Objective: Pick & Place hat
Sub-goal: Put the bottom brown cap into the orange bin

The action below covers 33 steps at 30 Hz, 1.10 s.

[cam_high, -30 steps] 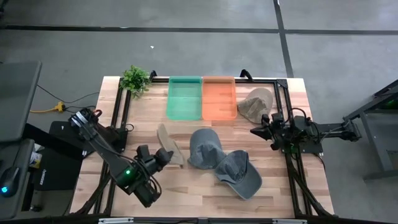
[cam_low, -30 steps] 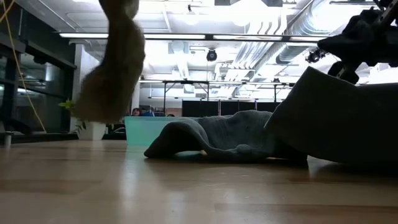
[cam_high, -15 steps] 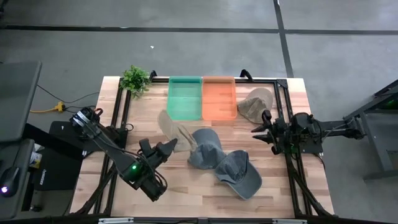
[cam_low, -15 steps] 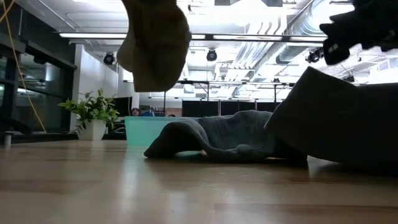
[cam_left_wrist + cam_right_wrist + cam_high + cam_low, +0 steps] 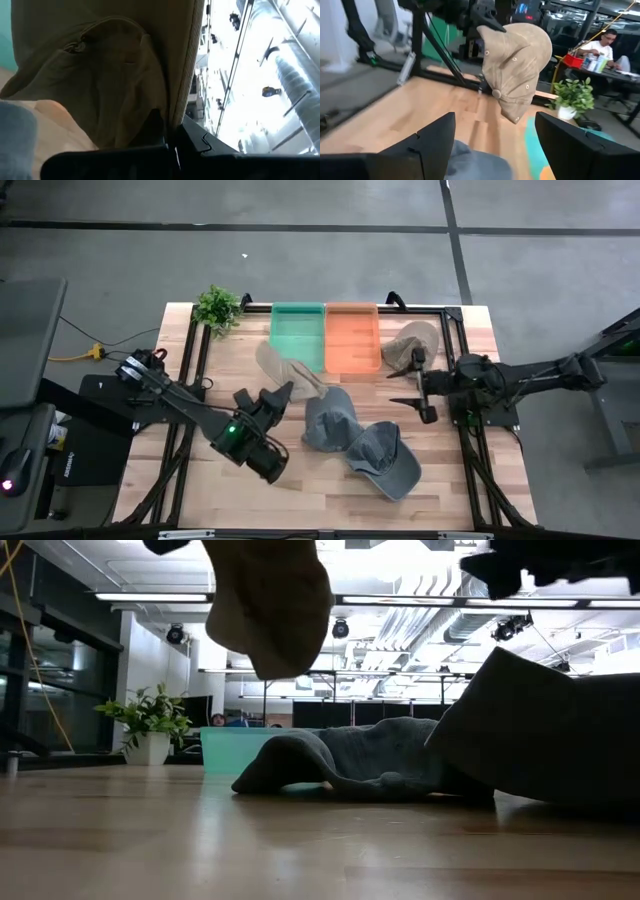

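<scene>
Tan cap is hanging off the table in the left gripper, fingers pinched together on its fabric. It is sitting above the boards between the green bin and the nearer grey cap, close to the bin's front edge. Step in hand looks like the carry phase: pick is done, place is not. Next move probably calls for keeping the cap about where it is while the open right gripper comes over to it, as for a handover; which bin is meant cannot be told from here.

Cap is looking soft and floppy, drooping crown-down with eyelets and a top button showing in the right wrist view. Expect it to swing and drape over a bin wall if dropped off-centre.

Right gripper is hovering with fingers spread wide apart, holding nothing, just beside a second tan cap lying at the table's far right, next to the orange bin. A second grey cap is lying nearer the front edge, overlapping the first. Potted plant is standing at the far left corner.
</scene>
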{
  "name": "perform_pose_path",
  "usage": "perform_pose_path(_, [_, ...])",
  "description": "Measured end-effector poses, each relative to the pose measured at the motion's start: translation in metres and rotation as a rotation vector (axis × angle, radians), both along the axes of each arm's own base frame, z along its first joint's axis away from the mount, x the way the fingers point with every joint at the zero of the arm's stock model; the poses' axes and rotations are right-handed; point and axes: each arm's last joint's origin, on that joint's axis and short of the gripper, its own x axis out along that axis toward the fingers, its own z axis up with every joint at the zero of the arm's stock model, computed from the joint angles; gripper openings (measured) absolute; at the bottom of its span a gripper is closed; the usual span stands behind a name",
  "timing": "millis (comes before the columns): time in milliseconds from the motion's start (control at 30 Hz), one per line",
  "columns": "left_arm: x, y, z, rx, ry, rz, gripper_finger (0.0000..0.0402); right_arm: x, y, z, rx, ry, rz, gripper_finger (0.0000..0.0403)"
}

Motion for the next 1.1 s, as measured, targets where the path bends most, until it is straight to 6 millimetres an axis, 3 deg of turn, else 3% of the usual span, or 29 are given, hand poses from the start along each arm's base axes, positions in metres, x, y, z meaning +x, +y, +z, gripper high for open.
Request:
perform_pose_path(433, [0.006,0.003,0.002,0.013,-0.036,0.026,0.0000,0.087,0.003,0.018,-0.269,0.154,-0.018,0.0271])
perform_pose_path(700, [0.007,0.003,0.003,0.009,-0.068,0.032,0.0000,0.138,0.003,0.024,-0.366,0.142,-0.087,0.0271])
perform_pose_path(1100, [0.014,0.011,0.006,0.006,-0.122,0.075,0.0000,0.178,0.011,0.026,-0.390,0.126,-0.107,0.0271])
